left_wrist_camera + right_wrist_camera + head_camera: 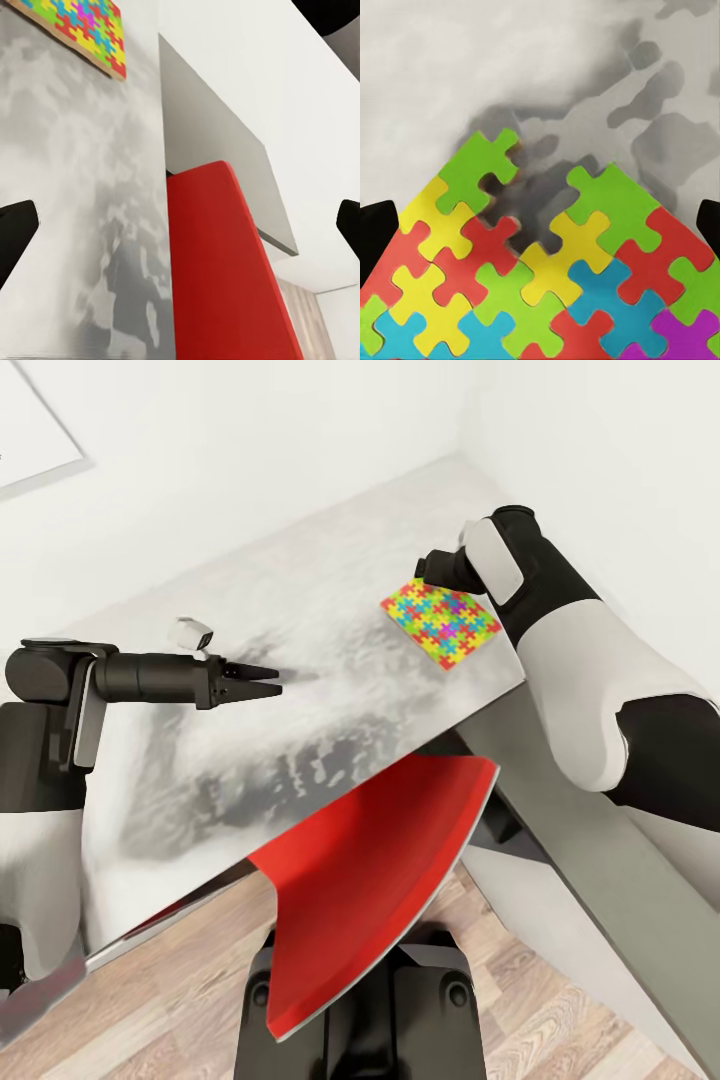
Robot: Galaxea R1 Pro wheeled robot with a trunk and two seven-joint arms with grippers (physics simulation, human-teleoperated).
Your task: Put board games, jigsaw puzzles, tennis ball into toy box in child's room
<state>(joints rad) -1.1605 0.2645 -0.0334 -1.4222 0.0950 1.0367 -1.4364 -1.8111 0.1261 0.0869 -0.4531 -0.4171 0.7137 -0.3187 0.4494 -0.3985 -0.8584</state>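
Hovering our right gripper over the jigsaw puzzle — fingers spread wide, puzzle between them, ungripped — left gripper wide open, empty, above the table.

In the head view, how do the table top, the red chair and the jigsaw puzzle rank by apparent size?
1. Table top: largest.
2. Red chair: smaller, though it is nearer the camera, which enlarges it.
3. Jigsaw puzzle: clearly smallest, beside the right gripper.
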